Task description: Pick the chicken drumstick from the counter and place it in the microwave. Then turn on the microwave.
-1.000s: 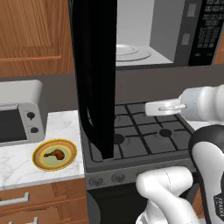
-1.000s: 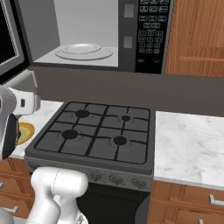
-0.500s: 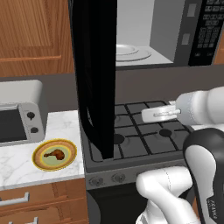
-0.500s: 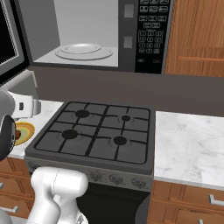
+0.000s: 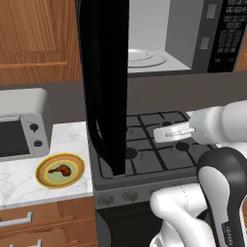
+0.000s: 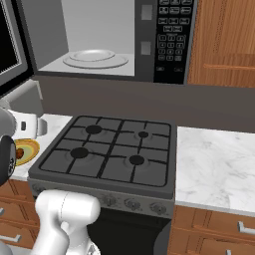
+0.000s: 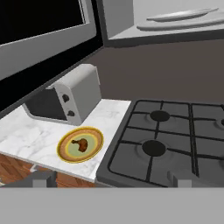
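I'm looking from the left base view: the gripper (image 5: pixel 161 133) hangs over the gas stovetop (image 5: pixel 159 149), above its back burners, pointing toward the left. It's pale and seen side-on, so its fingers merge into one bar there. In the hand view the two finger tips (image 7: pixel 41 179) sit far apart at the bottom, so the jaws are spread wide, with nothing between them.

The chicken drumstick (image 5: pixel 61 169) lies on the yellow plate (image 5: pixel 71 180), and the plate sits on the counter (image 5: pixel 72 140) near its front edge, close to the stovetop's left side. In the hand view the drumstick (image 7: pixel 80 144) is a small brown blob in the middle of the plate; I can't make out which end is the thick one. From the right base view only a sliver of plate (image 6: pixel 28 148) shows at the left edge, the rest hidden behind the arm.

The toaster oven (image 5: pixel 19 128) stands at the back of the counter, cut off by the left edge of the left base view.

The microwave (image 6: pixel 169 40) is open above the stove. Its door (image 5: pixel 103 82) swings out toward me and blocks part of the cavity and the stovetop's left burners. The glass turntable (image 6: pixel 94 57) sits inside with a plate on it. The keypad (image 6: pixel 172 35) is legible as buttons only.
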